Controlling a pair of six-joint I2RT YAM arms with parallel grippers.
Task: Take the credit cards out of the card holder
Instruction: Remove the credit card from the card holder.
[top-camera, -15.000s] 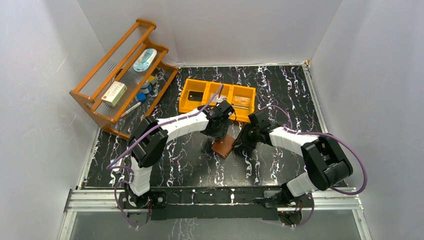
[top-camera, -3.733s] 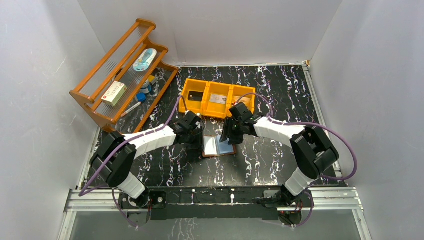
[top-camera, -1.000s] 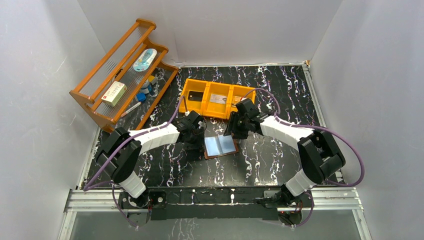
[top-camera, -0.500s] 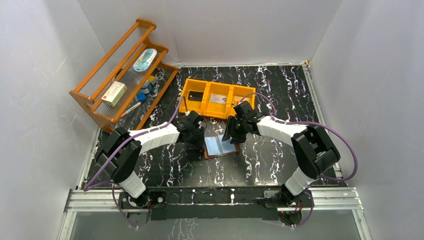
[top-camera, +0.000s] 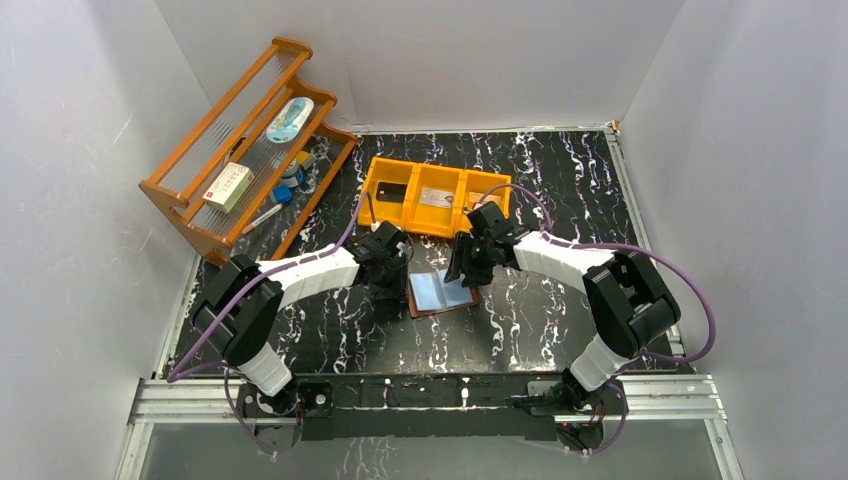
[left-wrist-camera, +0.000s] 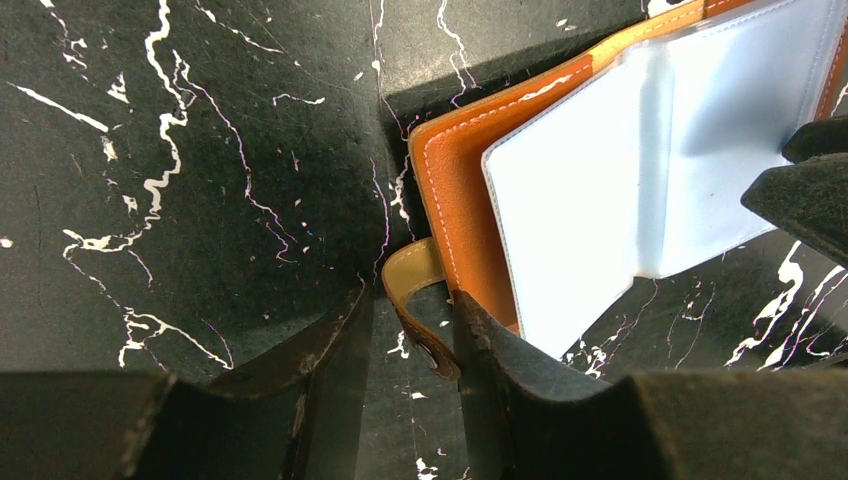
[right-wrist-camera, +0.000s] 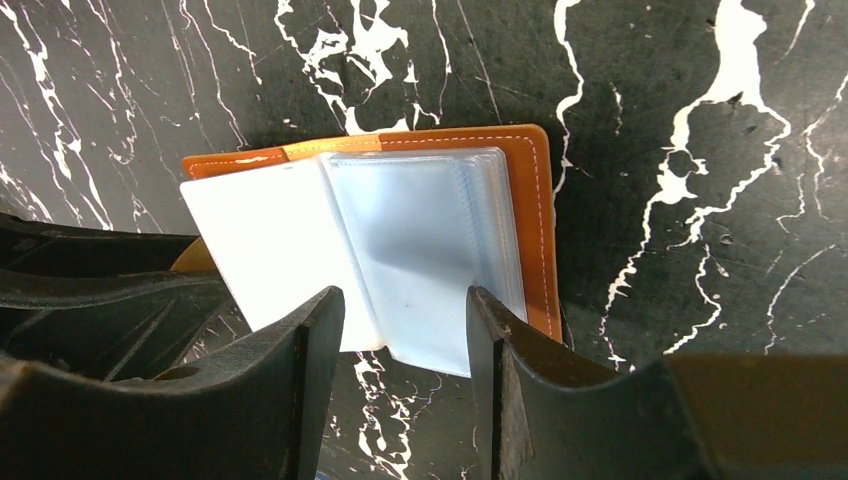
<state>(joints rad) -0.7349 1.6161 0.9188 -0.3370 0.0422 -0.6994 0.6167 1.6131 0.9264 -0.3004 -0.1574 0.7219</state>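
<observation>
Left claw (left-wrist-camera: 408, 320) part-spread astride the card holder's (left-wrist-camera: 455, 190) tan closure tab (left-wrist-camera: 415, 290), no pinch yet; right claw (right-wrist-camera: 405, 305) spread over its clear pockets (right-wrist-camera: 430, 250). Holder lies open on the table (top-camera: 540, 330), near of the orange bin (top-camera: 366, 196). Pockets look empty, black card (top-camera: 391, 191) and silvery card (top-camera: 436, 197) binned: nearly done, I reckon.

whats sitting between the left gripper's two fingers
The tan strap of the card holder loops into the left gripper, whose jaws stand apart around it; the left wrist view shows this.
</observation>
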